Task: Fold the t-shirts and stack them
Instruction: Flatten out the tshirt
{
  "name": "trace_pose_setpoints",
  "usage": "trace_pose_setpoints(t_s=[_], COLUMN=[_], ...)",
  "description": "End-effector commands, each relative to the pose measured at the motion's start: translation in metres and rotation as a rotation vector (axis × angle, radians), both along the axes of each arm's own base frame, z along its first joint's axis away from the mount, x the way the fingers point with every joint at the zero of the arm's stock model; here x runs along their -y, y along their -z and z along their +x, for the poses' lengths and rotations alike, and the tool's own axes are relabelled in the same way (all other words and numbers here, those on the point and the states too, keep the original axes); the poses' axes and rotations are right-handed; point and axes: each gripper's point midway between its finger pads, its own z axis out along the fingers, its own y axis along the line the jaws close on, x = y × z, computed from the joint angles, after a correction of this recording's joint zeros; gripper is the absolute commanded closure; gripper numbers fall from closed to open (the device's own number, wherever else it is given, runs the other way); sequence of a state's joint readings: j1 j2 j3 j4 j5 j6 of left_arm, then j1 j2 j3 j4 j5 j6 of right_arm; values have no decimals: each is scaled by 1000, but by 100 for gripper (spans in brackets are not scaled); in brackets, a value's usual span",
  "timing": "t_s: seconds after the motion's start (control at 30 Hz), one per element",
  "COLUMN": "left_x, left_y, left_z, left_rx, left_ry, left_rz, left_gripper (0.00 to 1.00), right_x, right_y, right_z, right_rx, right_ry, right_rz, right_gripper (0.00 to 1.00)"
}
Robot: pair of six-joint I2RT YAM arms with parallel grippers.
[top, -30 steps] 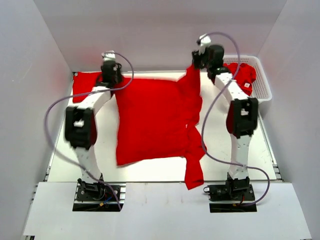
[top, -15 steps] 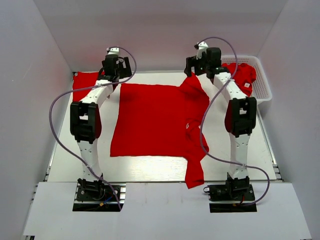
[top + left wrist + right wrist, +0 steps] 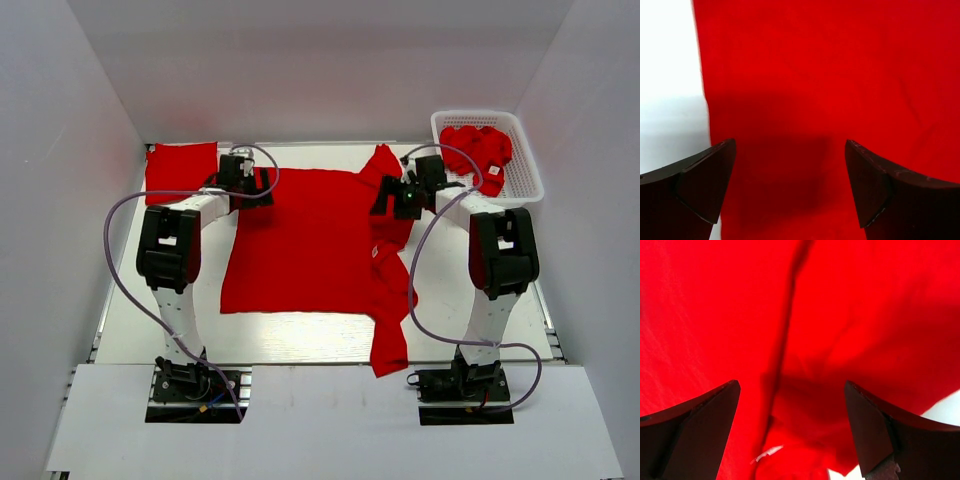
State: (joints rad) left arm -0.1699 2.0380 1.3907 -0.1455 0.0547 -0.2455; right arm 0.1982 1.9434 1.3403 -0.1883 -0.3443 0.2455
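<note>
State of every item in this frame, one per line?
Spread shirt: flat on table, right side rumpled.
Folded shirt: folded, far left corner.
Basket: upright, far right.
Basket shirts: crumpled inside it.
Left gripper: open over spread shirt.
Right gripper: open over rumpled side.

- Left arm [image 3: 165, 245]: extended forward from its base, elbow bent, forearm turned inward toward centre.
- Left gripper [image 3: 790, 150]: pointing down and low, jaws spread wide.
- Right arm [image 3: 503, 250]: mirrored pose, forearm turned inward toward the left arm.
- Right gripper [image 3: 790, 390]: pointing down and low, jaws spread wide.
</note>
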Motion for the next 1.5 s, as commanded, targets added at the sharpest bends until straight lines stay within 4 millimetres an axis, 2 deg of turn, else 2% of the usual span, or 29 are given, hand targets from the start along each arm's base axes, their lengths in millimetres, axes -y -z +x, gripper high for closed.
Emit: trace_pose_setpoints(t_s=[0.0,0.03,0.1,0.13,0.3,0.4,0.43,0.5,0.57,0.6,0.63,0.67,0.77,0.8,0.83,0.87,0.9,0.97,1.0,1.03,1.13,1.17,1.2,1.27,1.3,1.33,1.37,1.43,1.47], left_x=[12,14,13,13,7,-9,-20,-24,-32,-34,-34,-38,-39,-48,-47,-47,-44,-43,-35,-32,-20,-18,-17,-12,-5,-5,0,4,5], left_y=[-15,-4,-1,5,43,65,70,69,70,68,71,66,63,72,73,68,72,64,58,56,35,20,11,-7,-14,-33,-42,-67,-72], left_z=[-9,-18,-20,-21,-29,-32,-34,-29,-27,-21,-18,-8,5,7,10,19,20,33,39,40,50,55,55,57,54,52,50,39,33], left_rx=[24,-7,-10,-24,-131,-210,-232,-228,-234,-221,-221,-202,-197,-215,-218,-200,-207,-178,-153,-144,-85,-47,-33,3,13,43,59,90,93], left_ry=[35,36,36,29,-1,-75,-108,-126,-159,-168,-160,-171,-170,-191,-191,-182,-172,-139,-100,-76,-13,1,8,25,48,49,66,88,96], left_rz=[-70,-81,-81,-85,-113,-38,-9,12,26,34,41,36,53,68,69,74,63,52,23,14,-25,-30,-38,-35,-36,-39,-33,-54,-61], left_gripper=[0,0,0,0,0,0,0,0,0,0,0,0,0,0,0,0,0,0,0,0,0,0,0,0,0,0,0,0,0], right_x=[-3,-4,-1,0,31,53,59,68,75,78,78,77,74,75,76,77,76,78,76,75,51,38,33,10,6,-6,-11,-21,-24], right_y=[-12,-4,14,15,36,42,51,48,59,51,62,48,57,48,42,45,33,29,15,14,-10,-14,-31,-36,-45,-48,-48,-74,-63], right_z=[-1,-5,-8,-7,0,9,7,20,25,38,40,57,73,82,88,91,101,107,117,117,114,106,103,87,81,68,60,47,23], right_rx=[7,-17,-65,-71,-132,-141,-170,-146,-158,-125,-127,-80,-42,-7,29,38,90,127,165,166,219,226,254,252,258,247,229,241,183], right_ry=[25,26,43,55,197,252,262,273,275,277,236,233,142,123,80,61,34,-14,-23,-35,-151,-220,-233,-304,-313,-335,-345,-321,-309], right_rz=[58,62,55,51,-30,-86,-103,-128,-148,-142,-157,-149,-172,-175,-209,-223,-244,-284,-282,-286,-240,-190,-178,-125,-115,-93,-71,-34,-8], right_gripper=[10,10,10,10,10,10,10,10,10,10,10,10,10,10,10,10,10,10,10,10,10,10,10,10,10,10,10,10,10])
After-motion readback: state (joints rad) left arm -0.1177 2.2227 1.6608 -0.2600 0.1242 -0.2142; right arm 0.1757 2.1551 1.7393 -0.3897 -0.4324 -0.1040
